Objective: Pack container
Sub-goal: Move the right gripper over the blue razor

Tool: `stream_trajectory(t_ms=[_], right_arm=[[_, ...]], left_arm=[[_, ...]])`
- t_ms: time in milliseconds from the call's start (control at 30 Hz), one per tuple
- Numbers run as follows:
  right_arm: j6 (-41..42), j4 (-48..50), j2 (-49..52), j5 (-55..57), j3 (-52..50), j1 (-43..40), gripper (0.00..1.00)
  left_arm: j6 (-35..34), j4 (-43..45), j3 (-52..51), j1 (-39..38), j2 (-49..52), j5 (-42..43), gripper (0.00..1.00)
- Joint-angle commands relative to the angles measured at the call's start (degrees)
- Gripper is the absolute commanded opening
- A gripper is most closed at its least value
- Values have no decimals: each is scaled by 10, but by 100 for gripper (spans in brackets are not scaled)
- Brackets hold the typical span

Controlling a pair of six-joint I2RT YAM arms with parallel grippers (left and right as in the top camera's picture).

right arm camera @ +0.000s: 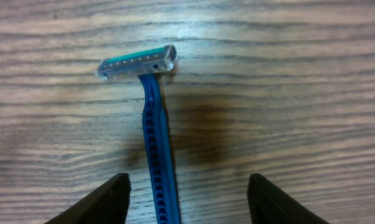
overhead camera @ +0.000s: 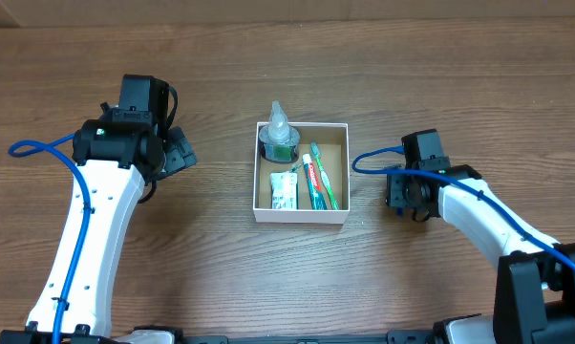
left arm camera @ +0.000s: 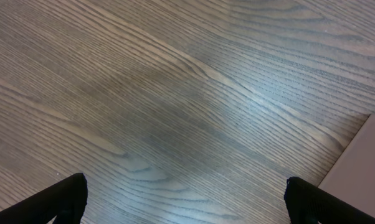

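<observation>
**Fig. Container at table centre; both grippers open; razor between R jaws**

Container (overhead camera: 300,216): square, white walls, brown inside, open top, at centre of table (overhead camera: 221,277). In the overhead view it holds a clear bottle (overhead camera: 279,134) in the upper-left corner and a packet (overhead camera: 284,191) lower left. A toothpaste tube (overhead camera: 311,175) and a green toothbrush (overhead camera: 324,183) lie side by side toward the right. A strip of bare cardboard runs along the right wall. There is bare wood on all four sides of the box, w/ more room on the L side than the R.

L gripper (overhead camera: 181,153): well left of container, apart from it, approx. level w/ its upper edge. In the left wrist view the fingertips (left arm camera: 69,199) sit far apart w/ only wood grain between them; nothing is held. A pale surface (left arm camera: 362,168) shows at the right edge of that view; cannot tell what it is.

R gripper (overhead camera: 402,196): near the container's right wall, not touching. In the right wrist view the jaws are wide apart w/ a razor (right arm camera: 155,130) flat on the table between them. Its blue handle points toward the camera and its head points away; neither finger touches it. The razor is hidden in the overhead view.

Arms: L reaches up from the lower-left edge, R from the lower-right corner. Each has white links and a blue cable.
</observation>
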Motion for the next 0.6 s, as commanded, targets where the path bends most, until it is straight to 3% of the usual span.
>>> stream_trajectory(t_ms=[0,67,567], right_arm=[[-19,25,1,-4,-25,1,50],[-25,33,1,-4,-30,1,44],[-24,54,1,-11,-44,1,42]], left_arm=[[11,1,11,1,-9,-8,100],[11,1,11,1,-9,-8,100],[11,1,11,1,-9,-8,100]])
